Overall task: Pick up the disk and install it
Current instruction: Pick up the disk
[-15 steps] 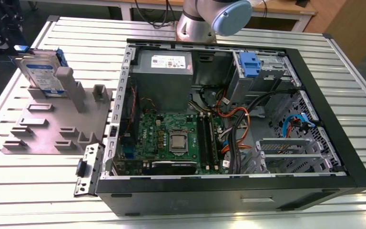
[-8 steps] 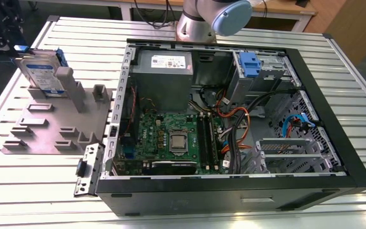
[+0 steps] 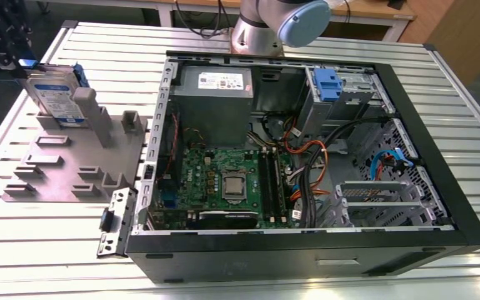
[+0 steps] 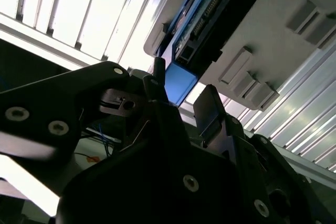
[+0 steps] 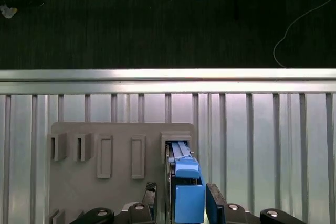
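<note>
Standing on edge in the end slot of a grey slotted plastic holder plate (image 3: 57,181) near the ribbed aluminium tabletop's (image 3: 40,262) edge, the flat silver disk in its blue plastic carrier (image 5: 186,198) lies lengthwise between the black gripper's (image 5: 182,187) spread fingers (image 5: 214,200), which flank its broad faces unclamped.

Open computer case (image 3: 307,256) beside grey slotted plate (image 3: 60,172)

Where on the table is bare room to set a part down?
Bare table strip on the exterior view's right of the case, and the near strip in front of the grey plate. Crowded: inside the case, and the plate's far corner holding the disk.
</note>
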Controlling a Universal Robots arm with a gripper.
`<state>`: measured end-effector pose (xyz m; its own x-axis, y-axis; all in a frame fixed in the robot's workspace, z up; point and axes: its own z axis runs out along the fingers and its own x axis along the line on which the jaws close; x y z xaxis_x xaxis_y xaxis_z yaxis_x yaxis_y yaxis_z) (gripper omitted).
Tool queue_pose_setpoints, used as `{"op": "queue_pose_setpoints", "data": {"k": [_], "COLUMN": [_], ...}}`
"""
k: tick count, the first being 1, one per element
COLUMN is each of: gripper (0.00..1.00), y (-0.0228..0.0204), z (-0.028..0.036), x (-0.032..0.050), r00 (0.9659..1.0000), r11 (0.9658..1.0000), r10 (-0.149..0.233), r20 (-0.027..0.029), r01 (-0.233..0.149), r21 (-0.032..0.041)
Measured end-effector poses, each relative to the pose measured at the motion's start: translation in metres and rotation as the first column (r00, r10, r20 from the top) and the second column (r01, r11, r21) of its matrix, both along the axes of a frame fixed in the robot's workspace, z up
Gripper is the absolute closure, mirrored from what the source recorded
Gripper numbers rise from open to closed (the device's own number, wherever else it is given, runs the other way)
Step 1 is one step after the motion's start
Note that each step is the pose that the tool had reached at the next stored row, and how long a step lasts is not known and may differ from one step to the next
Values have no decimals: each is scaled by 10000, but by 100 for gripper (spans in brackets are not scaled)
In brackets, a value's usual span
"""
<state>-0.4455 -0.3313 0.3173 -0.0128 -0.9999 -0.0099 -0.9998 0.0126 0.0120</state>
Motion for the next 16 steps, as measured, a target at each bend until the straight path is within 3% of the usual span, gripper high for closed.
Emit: {"op": "queue_pose_setpoints", "data": {"k": [6,10,16], "gripper": [51,51,51], "y": [0,0,0], "z": [-69,-115,-182], "x": [-4,-20,-21], "r00": [10000,9999,9999], "r11": [10000,10000,10000], "r10": [84,86,90], "r20": [10,69,73], "r01": [-84,-86,-90], "r21": [-1,0,-1]}}
